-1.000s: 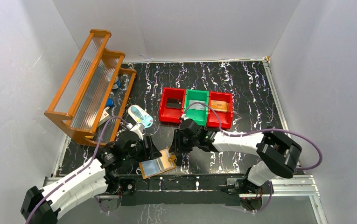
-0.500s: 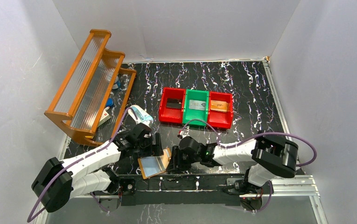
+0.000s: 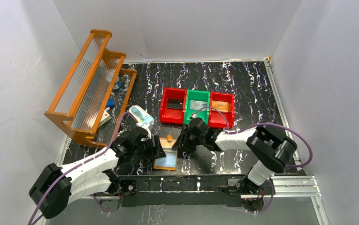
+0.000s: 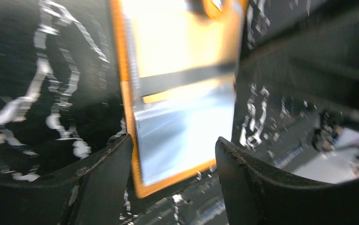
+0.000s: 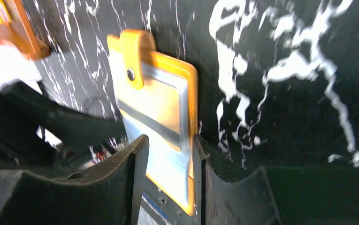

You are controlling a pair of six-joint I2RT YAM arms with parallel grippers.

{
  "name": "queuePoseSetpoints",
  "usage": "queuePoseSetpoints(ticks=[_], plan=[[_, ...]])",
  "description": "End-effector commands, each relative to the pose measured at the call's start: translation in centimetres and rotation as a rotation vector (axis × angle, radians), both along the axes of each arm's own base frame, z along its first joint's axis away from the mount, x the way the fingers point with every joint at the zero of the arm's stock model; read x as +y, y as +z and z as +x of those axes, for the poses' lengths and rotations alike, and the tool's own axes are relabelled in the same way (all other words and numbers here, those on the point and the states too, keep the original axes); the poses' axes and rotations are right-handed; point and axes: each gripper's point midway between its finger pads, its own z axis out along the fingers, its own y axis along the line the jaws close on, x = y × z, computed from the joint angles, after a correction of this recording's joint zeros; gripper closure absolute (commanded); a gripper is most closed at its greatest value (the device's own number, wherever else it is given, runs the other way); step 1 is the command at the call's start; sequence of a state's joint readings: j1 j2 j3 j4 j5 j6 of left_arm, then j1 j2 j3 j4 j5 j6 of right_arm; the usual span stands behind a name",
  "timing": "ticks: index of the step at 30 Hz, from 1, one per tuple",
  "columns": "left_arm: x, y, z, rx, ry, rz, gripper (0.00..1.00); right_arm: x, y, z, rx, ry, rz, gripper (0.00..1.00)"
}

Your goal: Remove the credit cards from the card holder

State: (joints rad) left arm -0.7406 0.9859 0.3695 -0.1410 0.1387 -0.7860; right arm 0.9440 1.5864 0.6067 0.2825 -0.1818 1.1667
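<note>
The orange card holder [image 3: 166,158] lies flat on the black marbled table near its front edge, with its tab [image 3: 169,138] pointing to the far side. A pale blue, shiny credit card [image 4: 182,133] shows through the clear window. My left gripper [image 3: 157,150] is at the holder's left side. Its jaws stand apart [image 4: 172,140] and the holder's near corner lies between them, ungripped. My right gripper [image 3: 183,149] is at the holder's right side. Its fingers straddle [image 5: 169,139] the right edge of the holder [image 5: 154,101], over the credit card [image 5: 168,164], with a gap between them.
A row of red and green bins [image 3: 197,108] stands just behind my right arm. The orange ribbed rack [image 3: 90,86] fills the left side, with a pale blue-and-white oval item [image 3: 141,116] beside it. The metal front rail [image 3: 215,180] runs right below the holder.
The holder lay at an angle below the left gripper. It now lies straight, a little further right and back, with its tab turned to the far side. Both grippers came down a little.
</note>
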Motion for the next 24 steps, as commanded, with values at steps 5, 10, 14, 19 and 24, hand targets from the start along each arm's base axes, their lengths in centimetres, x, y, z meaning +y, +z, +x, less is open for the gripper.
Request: queuePoseSetpoints(ticks=[5, 10, 14, 19, 24], plan=[[-7.1, 4.0, -4.6, 0.102, -0.294, -0.368, 0.39, 0.6, 2.0, 2.5, -0.093, 0.091, -0.016, 0.52], [1.1, 5.2, 1.6, -0.169, -0.012, 0.153, 0.21, -2.7, 5.1, 1.7, -0.175, -0.024, -0.049, 0.53], [1.3, 3.3, 4.9, -0.117, 0.016, 0.163, 0.19, 0.2, 4.8, -0.3, -0.134, -0.044, 0.081, 0.56], [0.0, 2.0, 4.1, -0.077, -0.051, 0.083, 0.23, 0.8, 3.3, -0.6, -0.105, -0.060, 0.108, 0.60], [-1.6, 1.1, 2.0, -0.020, -0.151, -0.018, 0.30, 1.6, 2.3, -1.1, -0.068, -0.046, 0.159, 0.61]])
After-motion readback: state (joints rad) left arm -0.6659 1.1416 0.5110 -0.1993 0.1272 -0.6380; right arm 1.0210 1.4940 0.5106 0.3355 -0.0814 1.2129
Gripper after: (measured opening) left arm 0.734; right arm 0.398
